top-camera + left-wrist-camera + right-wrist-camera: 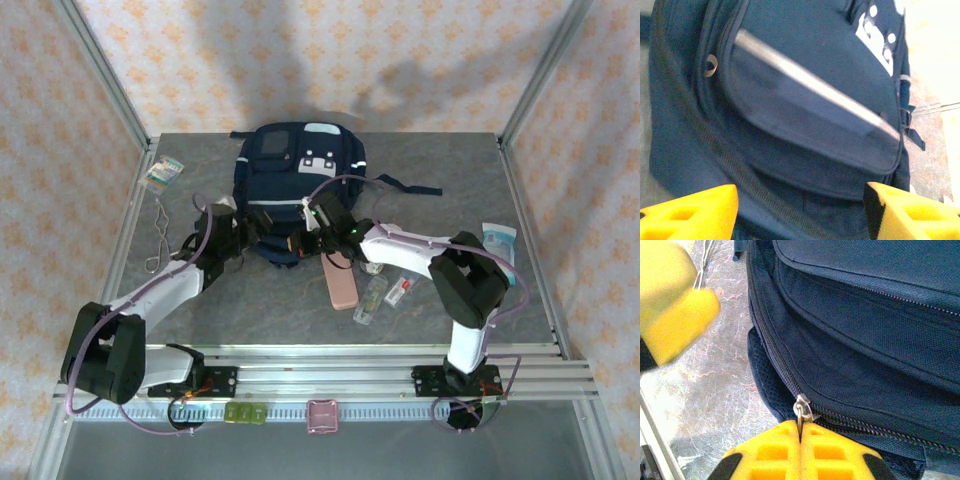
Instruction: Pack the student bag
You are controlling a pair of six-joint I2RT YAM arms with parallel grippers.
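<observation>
And here we are at the zip: the student bag [300,175] lies flat at the middle back of the table [260,310], front pocket up, and both arms reach in to its near end. The right gripper [800,432] has its fingers pressed together, clamped on the metal zipper pull [802,410] of the main compartment. That zip looks closed along the whole stretch in view. The left gripper [800,212] hangs right over the bag's near end with its fingers wide apart, nothing between them but blue fabric below. So I'd call this the opening step, with the packing itself not yet begun. Next up, by my reading, the right arm needs to draw that pull along the curve of the zip track. The left would do well to pin the fabric so the bag doesn't slide with it. Now the count! There's one bag, two grippers and one zipper pull in the grip. Waiting just beside the bag is one flat pink case [341,283]. Next to it are two small clear items [372,297], too small to name. There's one pale blue-and-white packet [498,240] out to the right and one small packet [163,172] at the far left corner. One thin wire loop [157,235] lies along the left edge.
</observation>
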